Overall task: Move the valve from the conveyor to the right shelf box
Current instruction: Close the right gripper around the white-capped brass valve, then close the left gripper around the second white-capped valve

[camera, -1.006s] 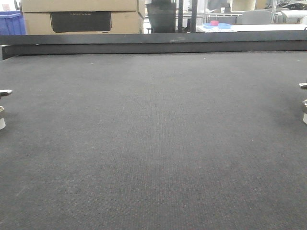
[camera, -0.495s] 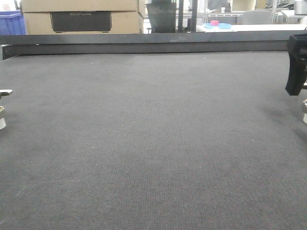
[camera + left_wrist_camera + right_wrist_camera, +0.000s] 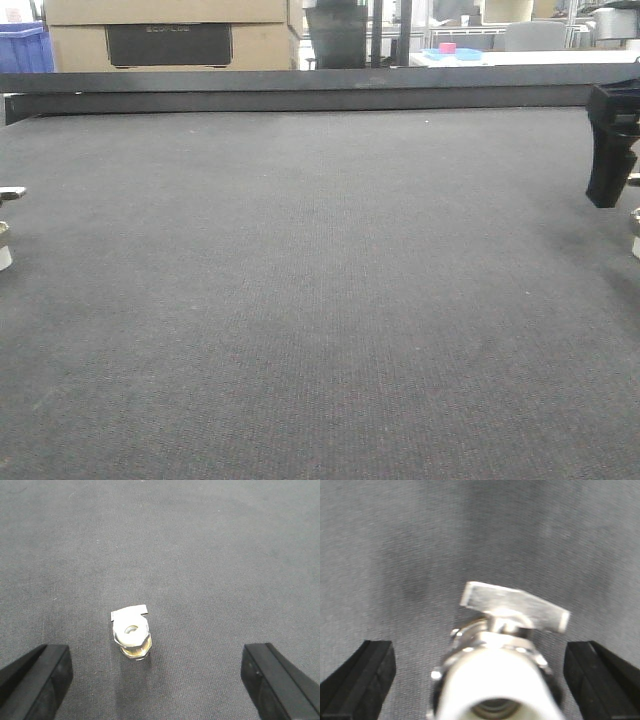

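Fingers [image 3: 611, 150] are shown only in part in the front view: one black finger of the right gripper [image 3: 480, 655] is seen hanging over the right edge of the conveyor [image 3: 320, 300], in front of the black rail [image 3: 300, 100]. A second ago nothing was seen at that spot. Half a second ago the finger was seen slightly higher and further right. A sliver of the right valve [image 3: 636, 232] is seen at the right edge, lower in the picture than the finger, and part of the left valve [image 3: 4, 235] at the left edge; neither has been shifted. A cardboard box [image 3: 170, 30] and a blue bin [image 3: 22, 48] are seen beyond the rail.

In the left wrist view, the fingers of the left gripper [image 3: 155, 662] are held wide apart over the conveyor. The left valve is seen lying between and ahead of them, touched by neither.

In the right wrist view, the right valve is seen close and blurred between the widely parted fingers, clear of both, with its flat handle [image 3: 515, 605] turned upward in the picture.
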